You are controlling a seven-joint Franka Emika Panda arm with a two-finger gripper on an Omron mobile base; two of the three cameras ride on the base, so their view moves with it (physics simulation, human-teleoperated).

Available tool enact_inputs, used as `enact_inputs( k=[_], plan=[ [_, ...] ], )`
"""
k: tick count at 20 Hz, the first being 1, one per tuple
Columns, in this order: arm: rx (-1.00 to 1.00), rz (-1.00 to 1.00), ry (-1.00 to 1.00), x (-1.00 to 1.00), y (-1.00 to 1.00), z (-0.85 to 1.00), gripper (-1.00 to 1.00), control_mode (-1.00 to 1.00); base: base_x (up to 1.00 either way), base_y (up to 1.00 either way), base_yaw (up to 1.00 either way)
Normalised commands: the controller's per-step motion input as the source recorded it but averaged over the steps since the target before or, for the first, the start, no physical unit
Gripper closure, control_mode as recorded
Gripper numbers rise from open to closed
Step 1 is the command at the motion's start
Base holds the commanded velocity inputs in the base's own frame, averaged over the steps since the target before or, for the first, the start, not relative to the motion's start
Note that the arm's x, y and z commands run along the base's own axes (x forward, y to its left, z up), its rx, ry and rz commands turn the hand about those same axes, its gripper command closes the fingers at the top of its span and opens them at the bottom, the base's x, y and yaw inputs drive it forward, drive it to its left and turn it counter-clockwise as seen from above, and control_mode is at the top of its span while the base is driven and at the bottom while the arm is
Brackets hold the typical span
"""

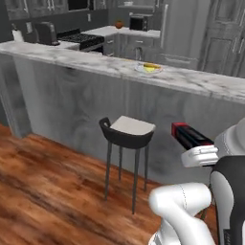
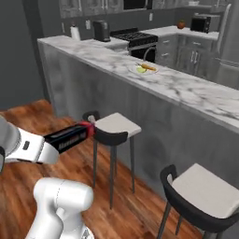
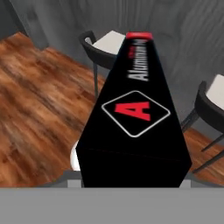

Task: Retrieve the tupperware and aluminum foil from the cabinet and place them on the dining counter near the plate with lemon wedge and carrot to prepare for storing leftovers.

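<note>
Hand view: aluminum foil [image 3: 134, 118] runs away from the camera, black carton with a red letter in a diamond, pale lettering further along and a red far end; its near end sits at the gripper [image 3: 131, 186]; fingertips hidden behind the carton
Gripper: clamped on the near end of the aluminum foil [image 1: 190, 136], jaws held apart by the carton's width; in the left base view the white hand [image 1: 201, 156] sits just under the carton's near part
Aluminum foil: held in the air, roughly level, red end pointing toward the dining counter [image 2: 196, 95]; in the right base view the carton [image 2: 69, 137] sticks out from the hand [image 2: 32, 150] with its red tip near the closest stool [image 2: 112, 125]; not touching stool or surface
Dining counter: long marble surface [image 1: 201, 81] with grey wood-grain front, well beyond the carton and higher than it
Plate: plate [image 1: 148, 69] lies flat on the surface, far from the held carton; seen also in the right base view [image 2: 143, 69]
Lemon wedge: small yellow piece [image 2: 140, 70] on the plate
Carrot: thin orange stick [image 2: 149, 67] on the plate, just beside the lemon wedge
Stools: a second stool [image 2: 203, 193] stands to the right of the first, both on the wooden floor [image 1: 43, 182] against the counter front
</note>
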Motion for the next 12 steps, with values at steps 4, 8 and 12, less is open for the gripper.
enact_inputs(
  k=[4,8,12],
  plan=[
    [0.00,0.00,0.00,0.00,0.00,0.00,1.00,1.00,0.57,0.34,-0.61],
    [0.00,0.00,0.00,0.00,0.00,0.00,1.00,1.00,0.53,0.16,-0.66],
    [0.00,0.00,0.00,0.00,0.00,0.00,1.00,1.00,0.63,0.10,-0.65]
  ],
)
